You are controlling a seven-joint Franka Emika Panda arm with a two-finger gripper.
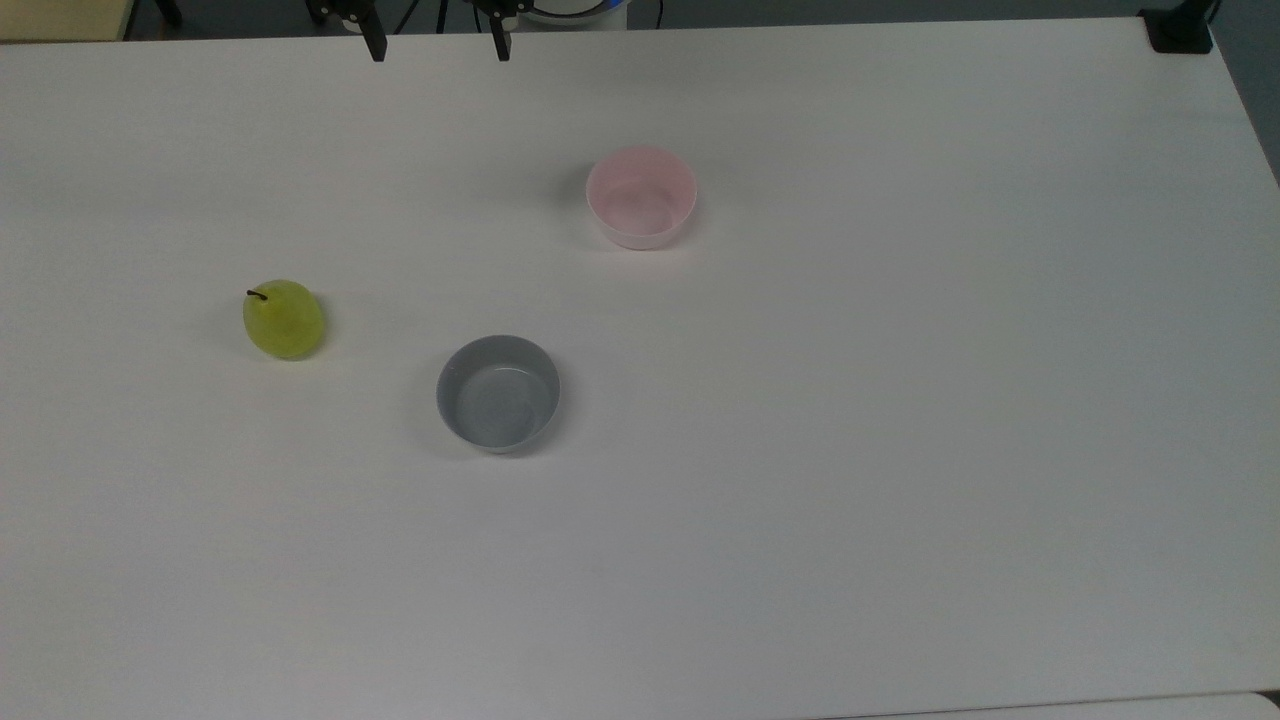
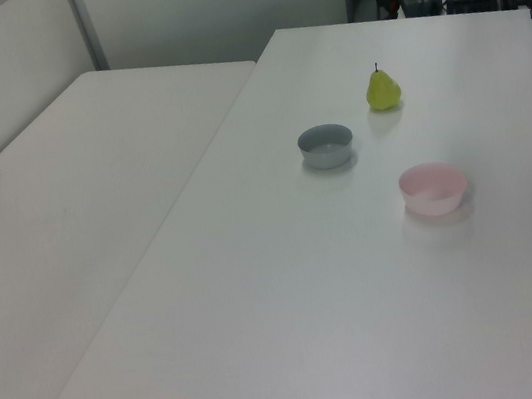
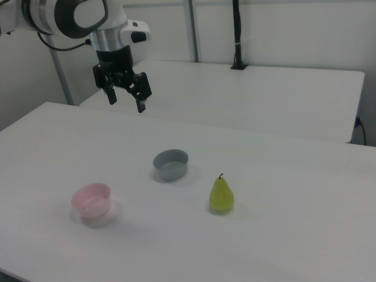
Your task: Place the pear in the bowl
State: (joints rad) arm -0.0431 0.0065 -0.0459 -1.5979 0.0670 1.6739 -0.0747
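We see a smooth yellow-green pear (image 1: 285, 319) standing upright on the matte white table (image 1: 850, 450); a round pale pink bowl (image 1: 641, 197) and a grey bowl (image 1: 498, 393) sit apart from it; the claw (image 3: 125, 100) hangs spread and empty, well apart from the pear; the right view shows the arm (image 3: 70, 17) above it.

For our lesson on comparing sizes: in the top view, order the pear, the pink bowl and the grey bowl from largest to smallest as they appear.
1. Grey bowl, slightly the largest, though it may lie nearer the camera.
2. Pink bowl, close behind.
3. Pear, clearly smallest.
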